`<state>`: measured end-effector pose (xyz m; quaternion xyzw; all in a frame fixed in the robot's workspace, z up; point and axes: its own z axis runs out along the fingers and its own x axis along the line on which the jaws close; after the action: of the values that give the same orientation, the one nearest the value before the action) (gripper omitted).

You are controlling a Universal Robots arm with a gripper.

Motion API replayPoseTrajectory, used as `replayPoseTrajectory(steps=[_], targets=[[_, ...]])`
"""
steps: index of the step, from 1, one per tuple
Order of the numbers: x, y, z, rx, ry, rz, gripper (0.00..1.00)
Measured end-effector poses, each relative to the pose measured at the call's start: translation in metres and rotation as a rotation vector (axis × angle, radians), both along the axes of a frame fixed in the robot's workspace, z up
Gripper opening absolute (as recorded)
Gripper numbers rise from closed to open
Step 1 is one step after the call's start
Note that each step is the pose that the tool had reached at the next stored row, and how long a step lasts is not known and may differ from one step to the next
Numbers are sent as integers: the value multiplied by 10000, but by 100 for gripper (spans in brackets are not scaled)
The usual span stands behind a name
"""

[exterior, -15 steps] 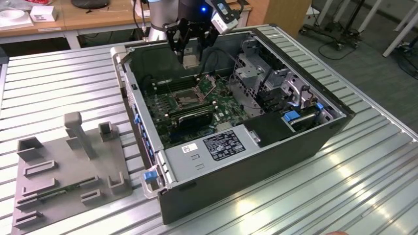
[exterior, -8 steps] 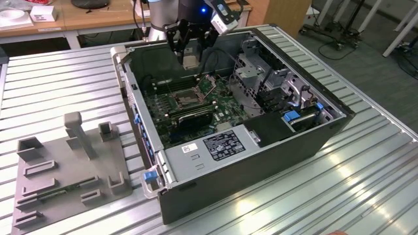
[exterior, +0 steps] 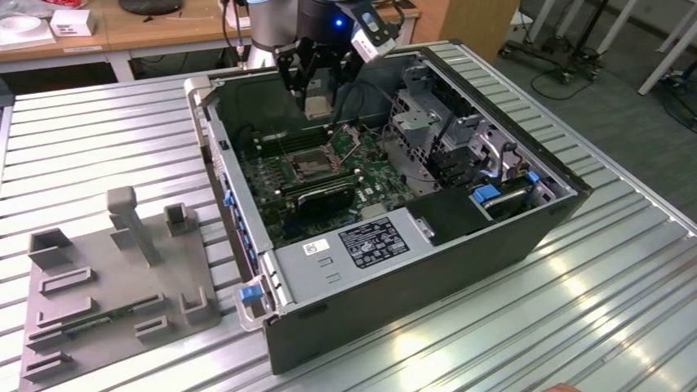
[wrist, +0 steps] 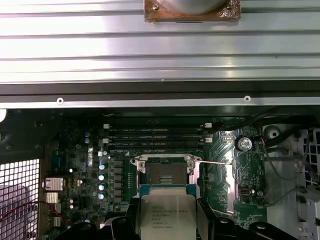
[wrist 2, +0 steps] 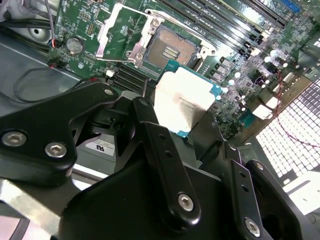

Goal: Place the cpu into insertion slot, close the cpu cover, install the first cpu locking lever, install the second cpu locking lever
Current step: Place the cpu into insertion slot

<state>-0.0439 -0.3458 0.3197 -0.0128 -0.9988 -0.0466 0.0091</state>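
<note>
Ribbed metal table, open computer case: gripper clamps the cpu, its print illegible

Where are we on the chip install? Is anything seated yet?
Nothing is seated yet. In hand: the gripper holds the chip in its jaws inside the open computer case, well above the socket, which is empty. The cover lies swung open beside the socket. Left: seating the chip, closing the cover, and fastening both locking levers.
</note>
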Motion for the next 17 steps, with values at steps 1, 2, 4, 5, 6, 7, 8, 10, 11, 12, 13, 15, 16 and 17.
replayPoseTrajectory(steps=[1, 2, 4, 5, 6, 7, 8, 10, 11, 12, 13, 15, 16, 17], targets=[[0, 0, -2, 3, -1, 0, 54], [0, 0, -2, 3, -1, 0, 54], [0, 0, -3, 3, -2, 0, 54], [0, 0, -5, 5, -2, 0, 54], [0, 0, -9, 8, -4, 0, 54], [0, 0, -14, 12, -3, 0, 54], [0, 0, -20, 12, -2, 0, 54], [0, 0, -33, 14, -2, 0, 54], [0, 0, -38, 15, -2, 0, 54], [0, 0, -44, 15, -1, 0, 54], [0, 0, -49, 16, -2, 0, 54], [0, 0, -60, 16, -2, 0, 54], [0, 0, -65, 17, -1, 0, 54], [0, 0, -69, 17, -2, 0, 54]])
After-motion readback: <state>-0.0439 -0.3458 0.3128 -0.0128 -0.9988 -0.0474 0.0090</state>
